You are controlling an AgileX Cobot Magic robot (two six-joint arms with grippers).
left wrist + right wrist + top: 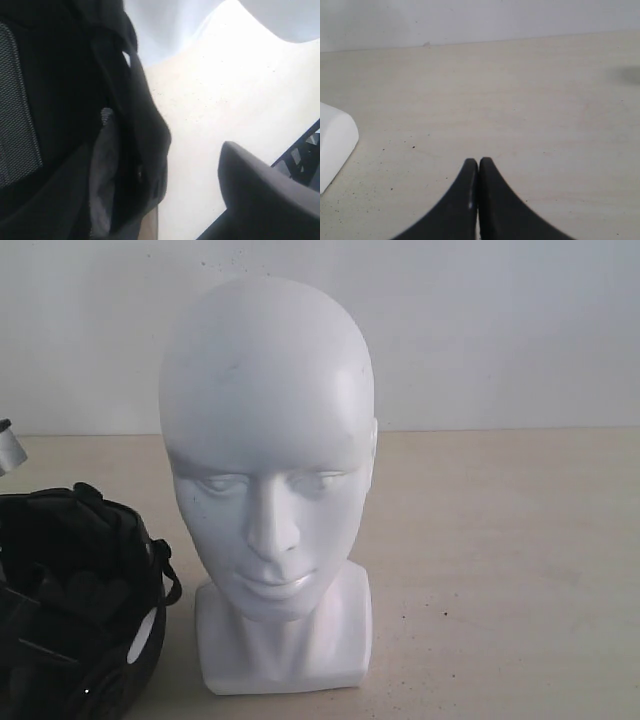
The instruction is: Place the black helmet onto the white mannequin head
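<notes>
- The helmet [70, 590] lies on the table [500, 570], just to the left of the mannequin head [265, 440] in the exterior view. Its opening seems to face up, as the padding shows.
- The mannequin head stands upright on its squarish base [285, 660], with nothing on its crown.
- The left fingers [260, 195] are spread wide and grasp nothing. The one that shows stands clear of the helmet's rim with bare table between; the other is hidden.
- The right fingers [495, 200] are pressed together and empty. They are low over bare table, well to the right of the base.
- Likely handling: the helmet looks like a stiff shell, bulky rather than heavy, and too wide to span across.
- The rim is the sensible place to hold it, with one finger inside on the lining [20, 115] and one outside on the shell.
- The lining looks soft, so it will probably give under pressure and the hold may shift as the helmet is turned over. A deep bite on the rim would help.
- The strap [165, 565] hangs loose and could catch on the face.
- The mannequin head looks glossy and light on a small base, so a sideways push could tip or slide it. A straight descent seems safest.
</notes>
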